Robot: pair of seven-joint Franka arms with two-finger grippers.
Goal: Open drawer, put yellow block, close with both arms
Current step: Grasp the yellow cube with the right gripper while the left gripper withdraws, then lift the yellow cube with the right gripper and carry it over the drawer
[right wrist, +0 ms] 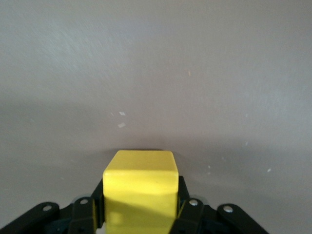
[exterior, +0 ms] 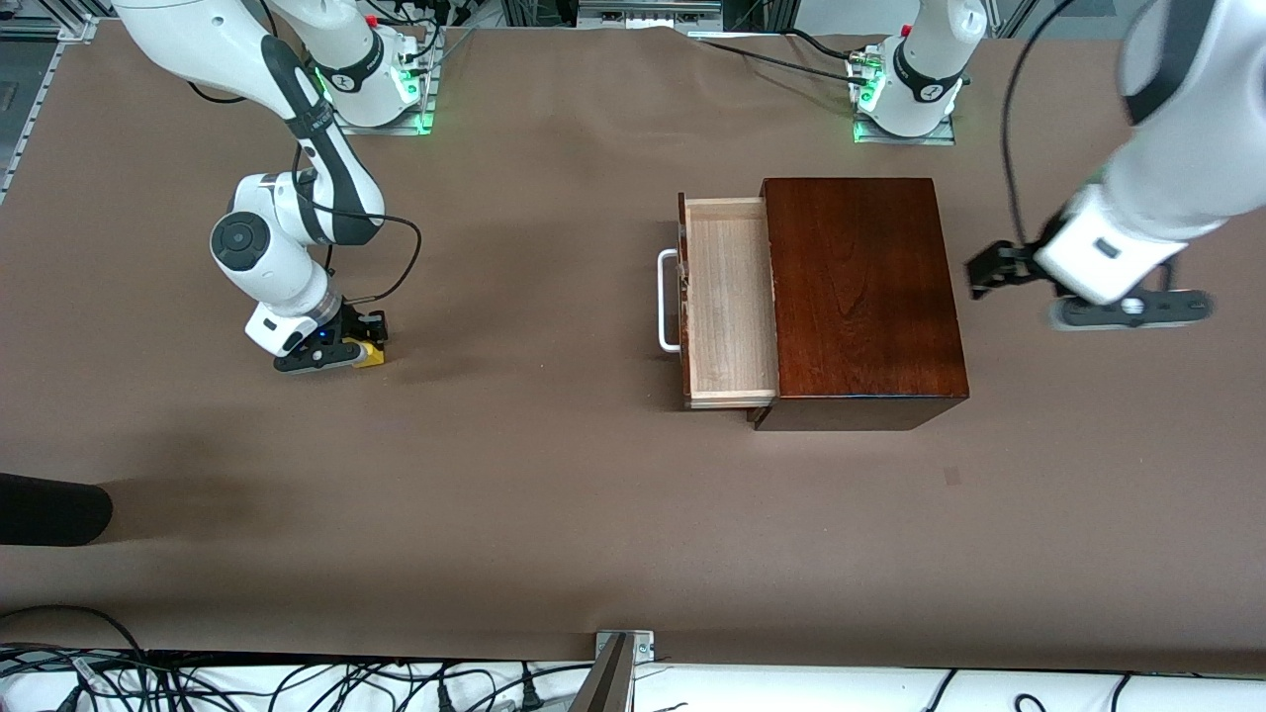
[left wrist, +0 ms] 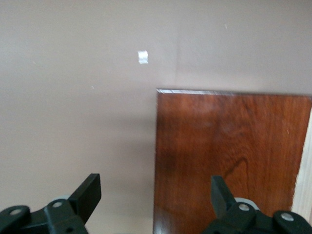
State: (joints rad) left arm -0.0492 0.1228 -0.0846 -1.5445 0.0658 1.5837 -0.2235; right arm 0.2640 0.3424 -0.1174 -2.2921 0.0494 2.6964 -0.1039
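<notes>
Yellow block point(exterior: 369, 354) sits at the left of the front frame, low at the table, clenched between the right gripper's point(exterior: 348, 348) fingers. Drawer point(exterior: 729, 299), centre frame, is pulled open and empty. Left gripper point(exterior: 989, 269) hangs spread wide over the table beside the box point(exterior: 860, 292). A shallow grip could let the block slip in transit; it might also clip the drawer's rim.

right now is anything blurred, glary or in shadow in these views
Front view: the left gripper is motion-smeared; the box top shows soft sheen. Left wrist view: slightly soft. Right wrist view: the yellow block is sharp, its lower face shaded, between the right gripper fingers.
</notes>
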